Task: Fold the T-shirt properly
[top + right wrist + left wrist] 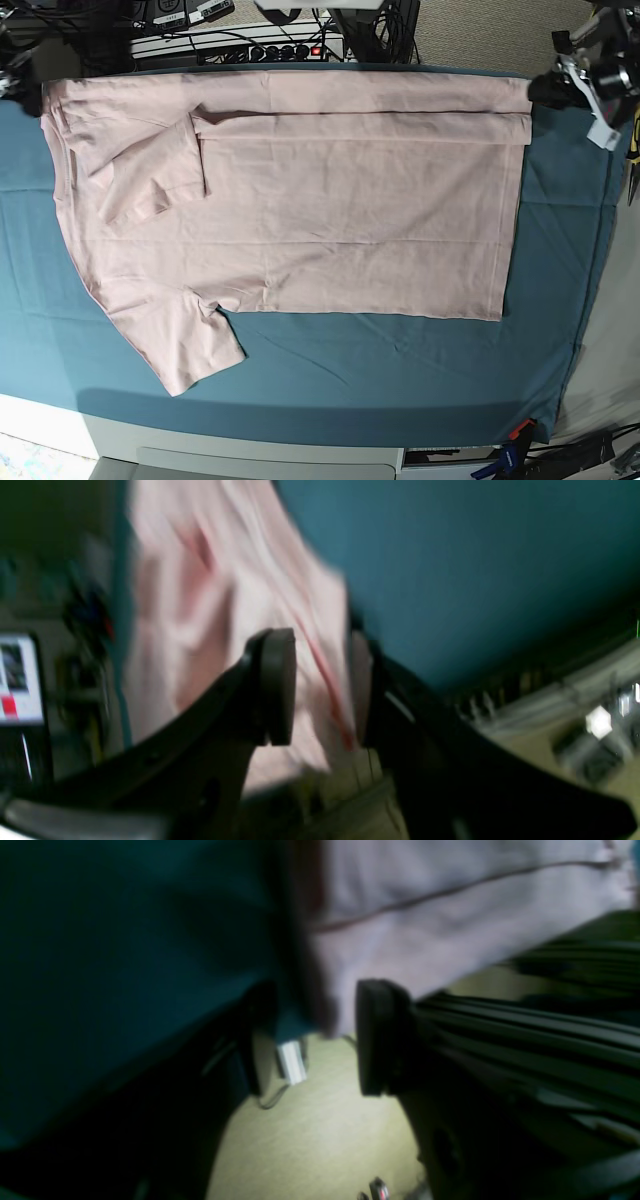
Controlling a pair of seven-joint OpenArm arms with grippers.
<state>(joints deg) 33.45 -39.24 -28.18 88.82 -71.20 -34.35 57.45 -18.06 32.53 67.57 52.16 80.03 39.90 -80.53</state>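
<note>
The pale pink T-shirt (300, 210) lies plain side up on the teal-covered desk (400, 360), its far edge folded over, each corner below a parted end effector's pads, left (320, 1035) and right (322, 687).

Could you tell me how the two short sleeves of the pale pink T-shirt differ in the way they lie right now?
The far sleeve is folded inward onto the pale pink cotton T-shirt; the near sleeve sticks out sideways. The far sleeve rests on pink fabric, while the near one lies on the teal cloth sheet. Both lie flat at the same end.
</note>
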